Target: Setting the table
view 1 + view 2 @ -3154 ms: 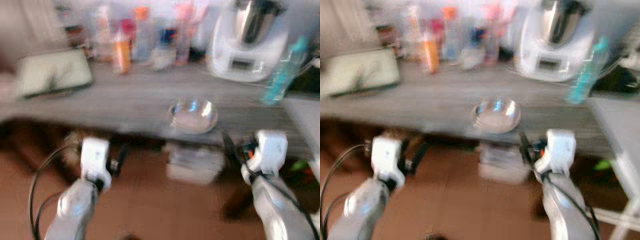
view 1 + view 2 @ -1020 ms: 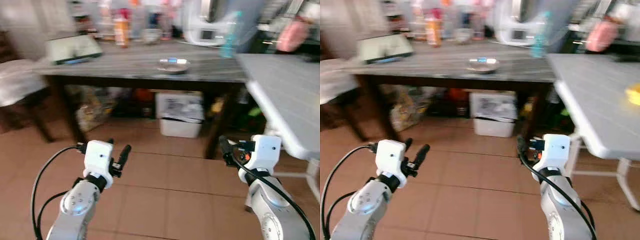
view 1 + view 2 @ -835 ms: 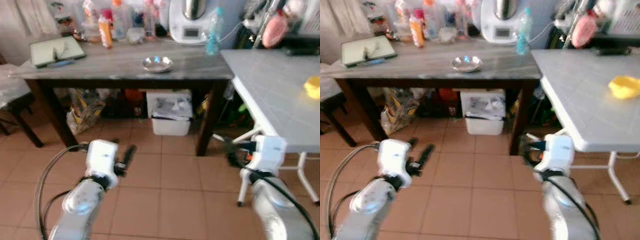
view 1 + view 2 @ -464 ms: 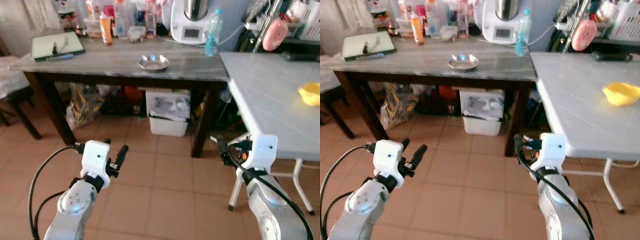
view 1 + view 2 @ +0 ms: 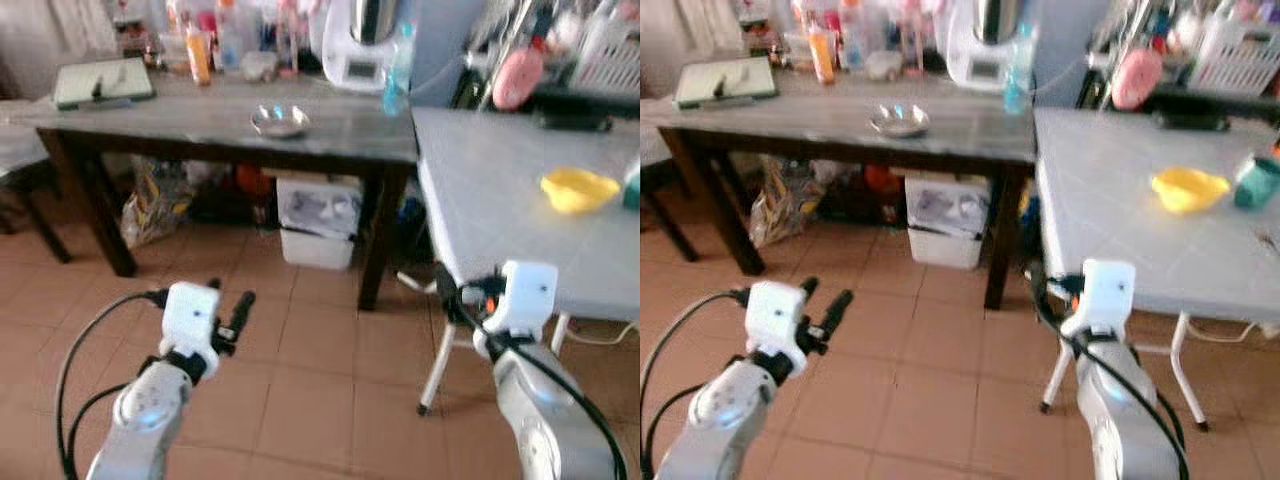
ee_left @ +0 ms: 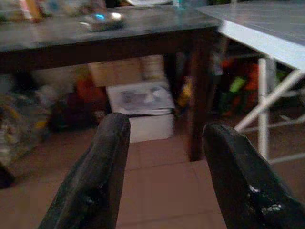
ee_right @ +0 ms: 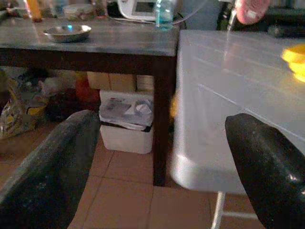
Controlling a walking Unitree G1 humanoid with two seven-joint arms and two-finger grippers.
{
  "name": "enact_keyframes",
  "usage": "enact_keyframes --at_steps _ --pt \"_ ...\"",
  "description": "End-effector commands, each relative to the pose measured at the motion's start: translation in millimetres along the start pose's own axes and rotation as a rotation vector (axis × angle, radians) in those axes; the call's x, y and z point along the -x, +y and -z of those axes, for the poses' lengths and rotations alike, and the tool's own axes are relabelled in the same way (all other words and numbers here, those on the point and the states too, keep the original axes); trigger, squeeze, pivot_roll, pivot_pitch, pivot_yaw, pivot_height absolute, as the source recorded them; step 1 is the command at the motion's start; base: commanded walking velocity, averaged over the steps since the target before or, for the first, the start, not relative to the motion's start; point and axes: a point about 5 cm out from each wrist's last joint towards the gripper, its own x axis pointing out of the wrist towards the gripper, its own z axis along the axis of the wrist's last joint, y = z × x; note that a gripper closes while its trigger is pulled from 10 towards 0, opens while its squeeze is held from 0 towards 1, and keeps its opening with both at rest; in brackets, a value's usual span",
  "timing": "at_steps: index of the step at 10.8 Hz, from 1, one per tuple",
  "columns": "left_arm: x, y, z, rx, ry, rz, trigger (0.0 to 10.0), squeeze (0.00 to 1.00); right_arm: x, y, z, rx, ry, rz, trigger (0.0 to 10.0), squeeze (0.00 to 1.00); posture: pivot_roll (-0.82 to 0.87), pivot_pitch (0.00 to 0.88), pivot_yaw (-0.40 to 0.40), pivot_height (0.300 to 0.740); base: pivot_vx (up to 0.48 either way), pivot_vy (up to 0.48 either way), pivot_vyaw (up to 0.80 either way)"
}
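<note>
I see the shallow round steel bowl point(image 5: 279, 121) resting on the dark grey-topped wooden counter point(image 5: 190, 118), and the yellow plastic bowl point(image 5: 1188, 188) on the white folding counter point(image 5: 1120, 220) to its right. My left hand point(image 6: 164, 157) and right hand point(image 7: 164, 157) both hang over the tiled floor point(image 5: 310, 390), each with its 2 fingers spread and empty.

A shiny round metal bowl point(image 5: 899, 121) gleams at 12 o'clock on a dark wooden table with a matt grey top point(image 5: 780, 110). At 2 o'clock, the smooth white folding table point(image 5: 1120, 215) carries a glossy yellow plastic bowl point(image 5: 1188, 189). Matt terracotta floor tiles point(image 5: 930, 390) lie below.
</note>
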Motion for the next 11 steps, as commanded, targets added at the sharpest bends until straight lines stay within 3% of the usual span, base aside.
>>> enact_keyframes --at_steps 1,11 --pt "-3.1 -5.6 -4.2 -0.014 -0.018 0.030 10.0 0.00 0.6 -4.2 -0.3 0.002 -0.002 0.016 10.0 0.00 0.04 0.012 -0.001 0.740 0.000 -0.424 0.00" --pt "-3.7 -9.6 -3.3 -0.007 -0.020 0.045 10.0 0.00 1.8 -6.1 -0.9 0.008 -0.007 0.032 10.0 0.00 0.03 0.023 0.001 0.740 0.000 -0.480 0.00"
